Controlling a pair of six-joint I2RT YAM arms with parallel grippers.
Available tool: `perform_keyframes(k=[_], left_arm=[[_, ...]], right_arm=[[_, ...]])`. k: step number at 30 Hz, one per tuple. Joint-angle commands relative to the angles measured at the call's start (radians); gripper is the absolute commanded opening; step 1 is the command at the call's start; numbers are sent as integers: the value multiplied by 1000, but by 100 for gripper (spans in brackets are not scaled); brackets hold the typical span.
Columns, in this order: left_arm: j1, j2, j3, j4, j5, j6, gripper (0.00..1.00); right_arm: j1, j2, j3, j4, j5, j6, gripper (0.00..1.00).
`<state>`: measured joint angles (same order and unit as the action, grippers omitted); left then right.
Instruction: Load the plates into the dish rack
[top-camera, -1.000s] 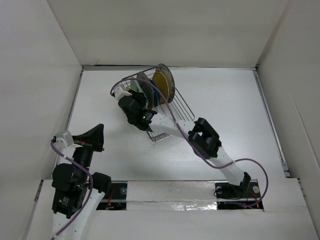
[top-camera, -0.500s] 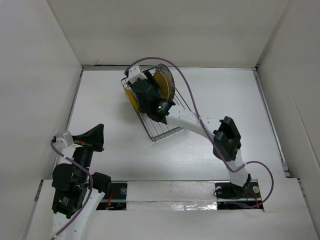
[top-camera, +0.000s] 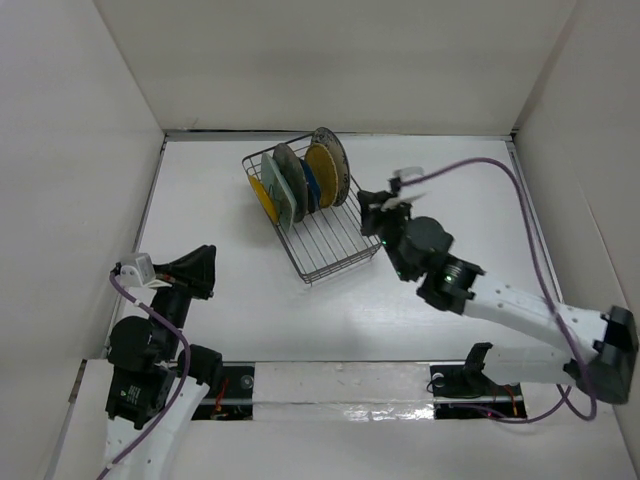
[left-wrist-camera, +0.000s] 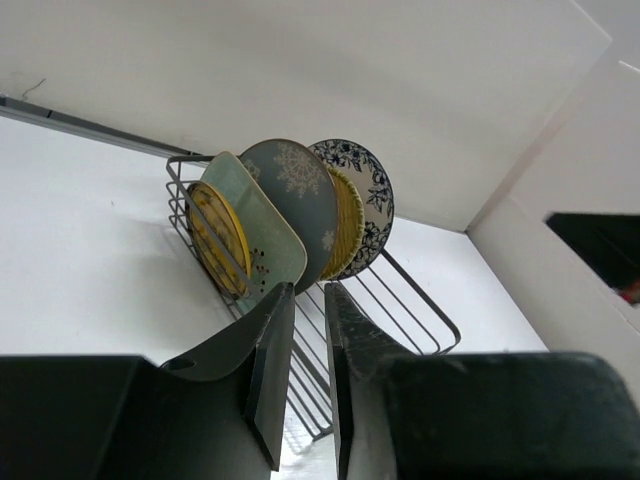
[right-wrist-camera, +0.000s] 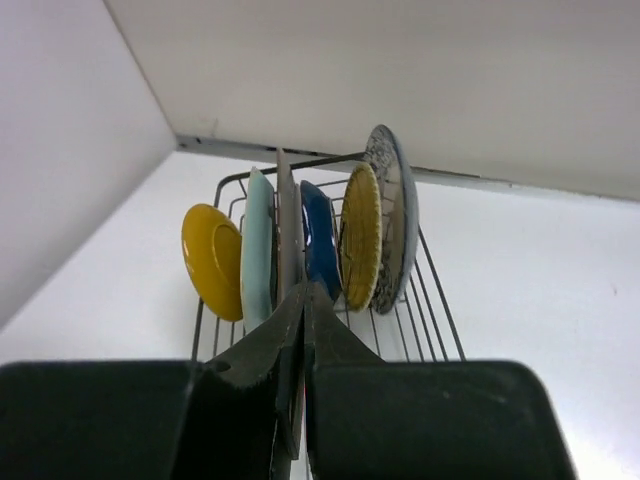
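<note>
The dish rack (top-camera: 325, 240) stands at the middle back of the table with several plates upright in its tines. From left to right in the right wrist view they are gold (right-wrist-camera: 212, 260), mint (right-wrist-camera: 257, 250), grey (right-wrist-camera: 287, 225), navy (right-wrist-camera: 322, 248), woven yellow (right-wrist-camera: 362, 235) and blue floral (right-wrist-camera: 397, 210). My right gripper (top-camera: 367, 207) (right-wrist-camera: 303, 290) is shut and empty, just right of the rack and pointing at it. My left gripper (top-camera: 205, 272) (left-wrist-camera: 310, 290) hovers well to the rack's front left, its jaws a narrow gap apart with nothing between them.
White walls enclose the table on three sides, the back wall (top-camera: 340, 70) close behind the rack. The right arm (top-camera: 520, 310) stretches across the table's right half. A purple cable (top-camera: 470, 165) loops above it.
My right arm has drawn back out of the rack to the right and its jaws have closed, leaving the gold plate at the rack's left end. My left jaws have parted slightly.
</note>
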<state>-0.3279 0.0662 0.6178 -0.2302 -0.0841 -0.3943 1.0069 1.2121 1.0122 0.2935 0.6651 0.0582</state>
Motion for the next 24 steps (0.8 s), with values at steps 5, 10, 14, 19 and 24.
perform_keyframes(k=[5, 10, 14, 19, 24], left_arm=[[-7, 40, 13, 65, 57, 18, 30], [-7, 41, 17, 51, 21, 14, 55], [-7, 37, 11, 58, 12, 11, 69], [-7, 37, 0, 83, 35, 15, 73], [-7, 67, 5, 81, 50, 21, 73]], right_arm=[[-117, -446, -394, 113, 51, 347, 28], [-241, -654, -572, 0, -25, 452, 68], [-315, -701, -629, -121, -33, 491, 81], [-396, -698, -682, -97, -132, 496, 81], [-419, -628, -679, -40, -191, 499, 81]])
